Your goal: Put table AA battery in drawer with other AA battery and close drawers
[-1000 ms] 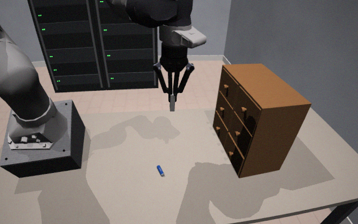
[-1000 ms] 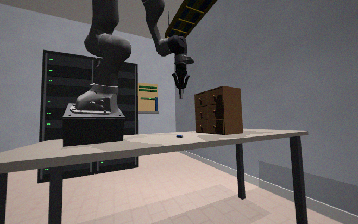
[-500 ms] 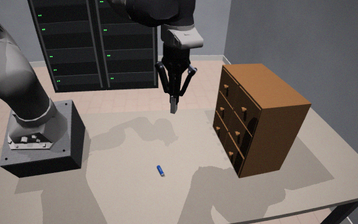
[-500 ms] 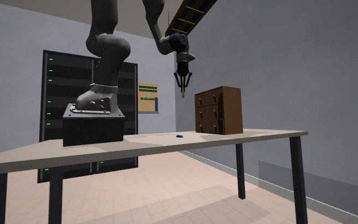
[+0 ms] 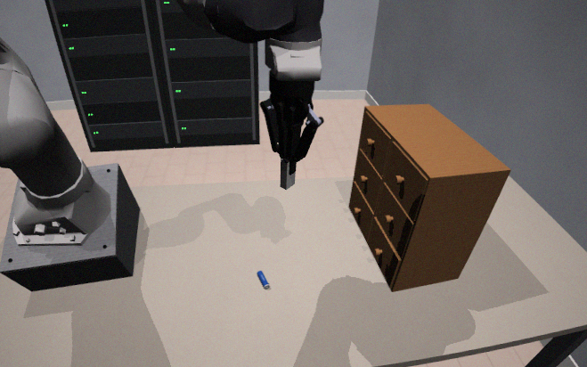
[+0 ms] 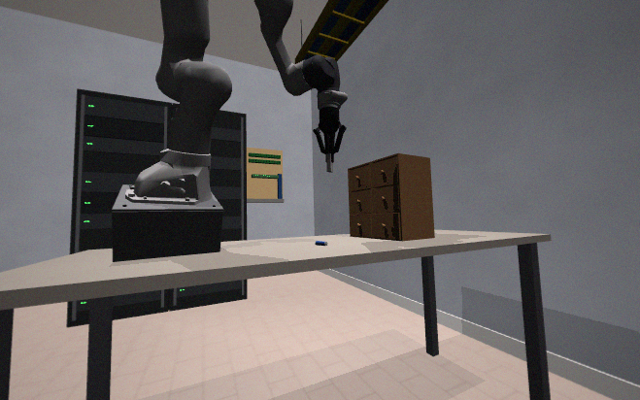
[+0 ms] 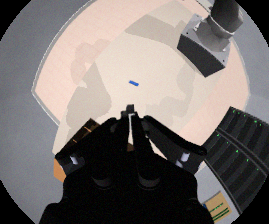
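A blue AA battery [image 5: 263, 280] [image 6: 320, 243] [image 7: 134, 83] lies on its side on the table, in front of the chest. The brown chest [image 5: 457, 223] [image 6: 416, 198] [image 7: 60, 171] stands upright. It has three rows of two drawers with small round knobs, and all the drawers look pushed in. What the drawers hold is hidden. My gripper [image 5: 288, 175] [image 6: 329, 163] [image 7: 130, 110] is shut and empty. It points down, high above the table, on the knob side of the chest and apart from it. In the wrist view the gripper hides much of the chest.
The arm's base block [image 5: 124, 241] [image 6: 166, 233] [image 7: 201, 54] stands on the table [image 5: 204, 314] [image 6: 262, 268] at the left in the top and exterior views. Dark server racks [image 5: 112, 100] [image 6: 120, 233] [image 7: 245, 155] stand behind the table. A grey wall is beyond the chest.
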`<state>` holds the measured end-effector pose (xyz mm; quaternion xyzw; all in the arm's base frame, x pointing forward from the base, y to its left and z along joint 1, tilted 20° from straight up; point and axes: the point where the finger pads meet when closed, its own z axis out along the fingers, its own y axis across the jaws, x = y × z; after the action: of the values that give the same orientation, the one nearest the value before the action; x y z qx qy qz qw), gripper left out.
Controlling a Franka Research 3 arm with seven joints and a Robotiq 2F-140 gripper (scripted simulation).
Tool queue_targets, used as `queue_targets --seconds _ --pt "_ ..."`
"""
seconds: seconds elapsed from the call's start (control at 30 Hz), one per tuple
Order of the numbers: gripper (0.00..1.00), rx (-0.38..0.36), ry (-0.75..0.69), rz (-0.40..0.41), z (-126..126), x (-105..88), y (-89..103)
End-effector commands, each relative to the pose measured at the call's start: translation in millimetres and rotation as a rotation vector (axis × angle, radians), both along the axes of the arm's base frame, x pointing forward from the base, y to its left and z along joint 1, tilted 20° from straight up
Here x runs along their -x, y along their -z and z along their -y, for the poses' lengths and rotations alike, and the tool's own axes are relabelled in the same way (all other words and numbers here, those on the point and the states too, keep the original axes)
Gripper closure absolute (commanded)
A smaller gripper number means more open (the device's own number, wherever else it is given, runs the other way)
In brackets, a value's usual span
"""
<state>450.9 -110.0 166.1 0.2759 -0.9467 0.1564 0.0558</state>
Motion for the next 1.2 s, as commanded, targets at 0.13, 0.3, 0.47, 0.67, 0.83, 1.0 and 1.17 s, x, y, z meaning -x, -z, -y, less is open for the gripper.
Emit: queue_targets --seconds 0.13,0.3,0.47,0.67,0.83,1.0,1.17 --pt "1.0 0.027 0.258 0.097 5.4 0.6 -4.8" --pt "1.0 0.029 0.347 0.129 9.5 0.6 -7.7" --pt "1.0 0.03 0.424 0.157 13.1 0.6 -10.3" --pt "1.0 0.03 0.477 0.175 15.6 0.6 -12.0" --pt "1.0 0.031 0.532 0.195 18.2 0.6 -13.8" --pt "1.0 0.032 0.575 0.21 20.2 0.6 -15.2" --pt "1.0 0.032 0.606 0.221 21.6 0.6 -16.2"
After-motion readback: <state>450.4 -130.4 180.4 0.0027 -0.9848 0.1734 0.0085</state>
